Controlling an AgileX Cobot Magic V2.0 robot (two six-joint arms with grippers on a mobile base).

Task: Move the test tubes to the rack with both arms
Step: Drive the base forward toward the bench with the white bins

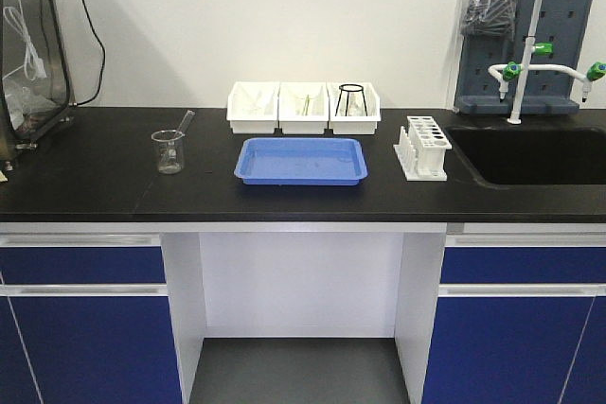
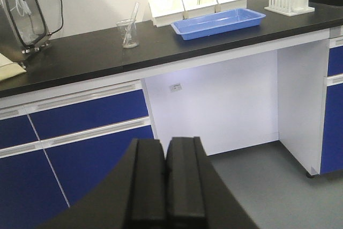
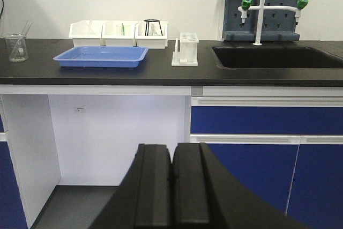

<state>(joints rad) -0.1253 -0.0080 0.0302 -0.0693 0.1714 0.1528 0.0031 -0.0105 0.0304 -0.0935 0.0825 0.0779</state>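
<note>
1. The left fingers (image 2: 149,183) and right fingers (image 3: 154,186) are each clenched pad against pad with nothing between them. Both hang low in front of the table (image 1: 85,186), below its front edge. Neither arm shows in the front view.
2. One test tube (image 1: 184,122) leans in the beaker (image 1: 169,154), its upper end poking over the rim toward the back edge. The beaker stands on the left half of the table, roughly midway between the front and back edges. Faint slim shapes in the white bins (image 1: 304,109) along the back edge may be more glassware, but they are too faint to tell.
3. The rack (image 1: 424,147) stands on the right half, between the blue tray (image 1: 301,175) and the sink (image 1: 530,153), well apart from the beaker. Its holes look unfilled.
4. Handling, as a judgement: the test tube is thin glass, so light, stiff, smooth enough to slip and quick to crack if squeezed hard or knocked.
5. The best hold looks to be the bare upper part above the beaker rim, pinched across its width with modest force. It should then be drawn out along its own lean, because the beaker is light and could tip or slide.
6. The transfer looks not yet begun. The fingers need to release before any grasp. The test tube must also be brought upright over a hole, since a tilted entry could catch the top plate.
</note>
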